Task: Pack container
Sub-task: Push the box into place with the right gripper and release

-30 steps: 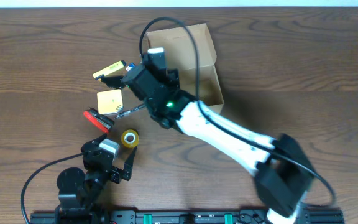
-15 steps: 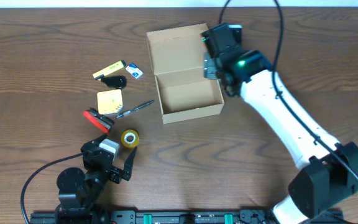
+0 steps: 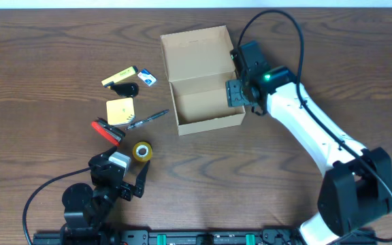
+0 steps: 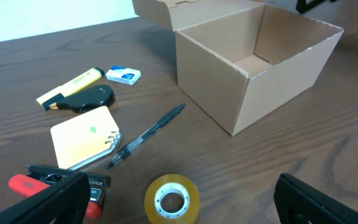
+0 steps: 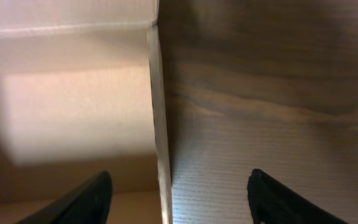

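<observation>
The container [image 3: 209, 123] is a tan cardboard box standing open, its flap lid [image 3: 196, 51] folded back. Its inside looks bare. My right gripper [image 3: 239, 92] hangs open over the box's right wall. In the right wrist view that wall [image 5: 158, 124] runs between the two fingers of the right gripper [image 5: 179, 194], one inside the box and one outside, neither touching it. My left gripper [image 3: 122, 178] is open near the front edge. In the left wrist view the yellow tape roll [image 4: 171, 200] lies on the table between the left gripper's [image 4: 182, 204] wide-spread fingers.
Left of the box lie a yellow highlighter [image 3: 119, 75], a small white and blue eraser [image 3: 149, 79], a black object [image 3: 124, 89], a yellow notepad [image 3: 120, 110], a pen [image 3: 147, 119] and a red-handled tool [image 3: 106, 131].
My right arm swung from over the items left of the box, past its back right corner, to its right wall. Its jaws narrowed a little. The left arm stayed still.
</observation>
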You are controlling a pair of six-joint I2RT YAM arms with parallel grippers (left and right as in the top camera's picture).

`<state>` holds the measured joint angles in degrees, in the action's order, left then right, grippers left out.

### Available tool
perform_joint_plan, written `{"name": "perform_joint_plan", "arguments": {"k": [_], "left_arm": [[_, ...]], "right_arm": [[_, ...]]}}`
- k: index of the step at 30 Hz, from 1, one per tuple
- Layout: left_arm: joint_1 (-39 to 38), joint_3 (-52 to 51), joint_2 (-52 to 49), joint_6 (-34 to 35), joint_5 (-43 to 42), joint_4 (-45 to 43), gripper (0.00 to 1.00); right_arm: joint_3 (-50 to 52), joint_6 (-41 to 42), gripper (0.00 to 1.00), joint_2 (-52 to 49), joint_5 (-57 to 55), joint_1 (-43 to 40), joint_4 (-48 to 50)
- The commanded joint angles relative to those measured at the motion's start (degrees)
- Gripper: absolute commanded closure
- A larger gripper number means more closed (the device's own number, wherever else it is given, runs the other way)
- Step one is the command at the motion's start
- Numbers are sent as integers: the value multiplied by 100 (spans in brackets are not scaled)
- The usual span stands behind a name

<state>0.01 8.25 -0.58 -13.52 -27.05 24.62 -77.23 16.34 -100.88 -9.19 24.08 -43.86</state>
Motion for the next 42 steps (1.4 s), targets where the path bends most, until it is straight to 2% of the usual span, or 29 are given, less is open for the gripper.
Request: {"name": "perform_joint_plan", "arguments": {"k": [1, 8, 9, 22, 28, 42], "left_arm": [[31, -107, 33, -20, -90, 17, 5], [31, -107, 33, -20, -90, 17, 5], [31, -107, 33, -20, -90, 17, 5], [31, -107, 33, -20, -90, 17, 5], [31, -107, 33, -20, -90, 17, 5], [31, -107, 33, -20, -92, 17, 5]], "right_arm": [[308, -118, 36, -50, 48, 22, 181], [579, -66, 66, -50, 175, 31, 490], [579, -48, 67, -50, 175, 35, 498], [579, 535, 81, -50, 214, 264, 507], [579, 791, 82, -50, 192, 382, 507], [579, 654, 84, -50, -122, 380, 444]]}}
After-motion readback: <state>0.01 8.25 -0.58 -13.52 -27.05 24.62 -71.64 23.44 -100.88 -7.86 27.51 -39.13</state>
